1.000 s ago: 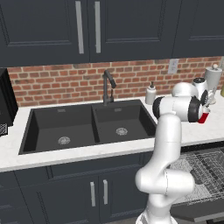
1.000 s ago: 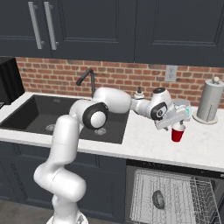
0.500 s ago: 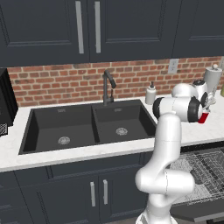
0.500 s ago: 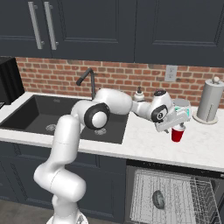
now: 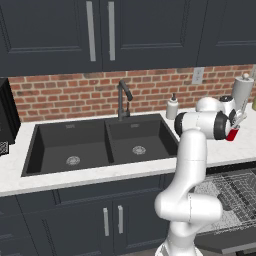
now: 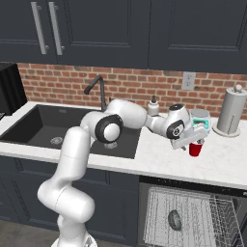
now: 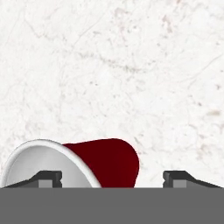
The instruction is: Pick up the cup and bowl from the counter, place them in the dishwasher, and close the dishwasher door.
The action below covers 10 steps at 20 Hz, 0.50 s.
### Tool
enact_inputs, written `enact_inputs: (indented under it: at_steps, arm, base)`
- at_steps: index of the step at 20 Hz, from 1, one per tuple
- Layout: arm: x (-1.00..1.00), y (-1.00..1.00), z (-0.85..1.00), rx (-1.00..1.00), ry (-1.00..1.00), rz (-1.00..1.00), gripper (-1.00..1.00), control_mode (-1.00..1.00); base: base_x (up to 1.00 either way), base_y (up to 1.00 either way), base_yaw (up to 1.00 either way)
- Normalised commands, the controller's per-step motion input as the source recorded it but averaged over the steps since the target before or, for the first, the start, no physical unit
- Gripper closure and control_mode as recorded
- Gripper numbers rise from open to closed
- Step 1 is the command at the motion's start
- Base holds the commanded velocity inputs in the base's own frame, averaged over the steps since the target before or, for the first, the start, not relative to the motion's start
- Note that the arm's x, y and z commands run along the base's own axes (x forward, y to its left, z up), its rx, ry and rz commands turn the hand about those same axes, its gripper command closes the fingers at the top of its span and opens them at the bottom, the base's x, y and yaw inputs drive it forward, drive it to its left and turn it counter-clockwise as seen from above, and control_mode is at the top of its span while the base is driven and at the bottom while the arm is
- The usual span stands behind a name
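Observation:
The red cup stands upright on the white counter, right of the black sink. My gripper hangs just over it, open. In the hand view the cup shows its pale inside at the lower left. One fingertip is over the cup's mouth and the other stands well clear of its red wall, so my gripper holds nothing. From the left base the cup peeks out under the hand. The dark grey bowl lies in the dishwasher's pulled-out wire rack. The dishwasher door is dropped open under the rack.
A paper towel roll stands at the back right of the counter. A white soap dispenser sits by the brick wall, next to the faucet. The black double sink lies left of the arm. Dark cabinets hang above.
The hand has sunk very slightly over the cup. The cup has stayed in place on the counter.

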Motion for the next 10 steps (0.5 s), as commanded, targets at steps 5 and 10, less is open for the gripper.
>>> enact_inputs:
  at_steps: [5,10]
  arm:
    - [0.00,0.06,-0.19,0.00,0.00,0.00,1.00,-1.00]
    - [0.00,0.01,-0.17,0.01,0.00,0.00,1.00,-1.00]
  base:
    - [0.00,0.00,0.00]
    - [0.00,0.00,0.00]
